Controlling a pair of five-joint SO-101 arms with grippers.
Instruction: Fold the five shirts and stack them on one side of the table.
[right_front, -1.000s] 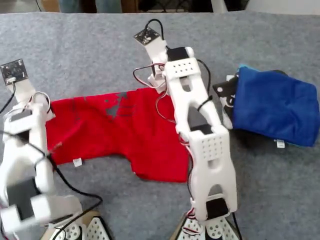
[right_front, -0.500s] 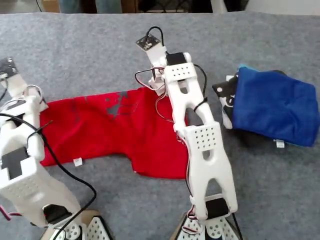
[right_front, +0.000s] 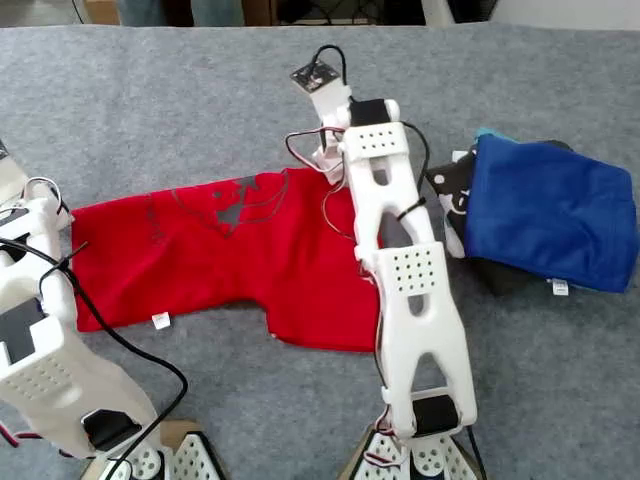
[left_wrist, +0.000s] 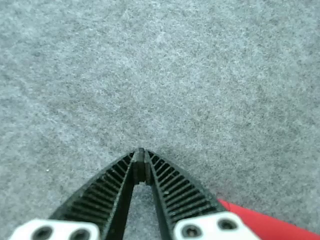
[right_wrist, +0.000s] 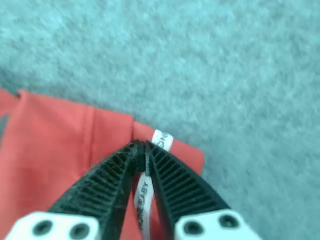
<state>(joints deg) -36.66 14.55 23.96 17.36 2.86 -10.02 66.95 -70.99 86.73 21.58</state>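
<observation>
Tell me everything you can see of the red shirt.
The red shirt is soft cloth with a dark print and a small white tag at its near edge. It lies spread out and slightly rumpled on the grey table. The right gripper is shut on its far edge beside a white label. The left gripper, shut, sits by its other end.

Red shirt (right_front: 220, 270) partly under right arm (right_front: 385, 190)
</observation>
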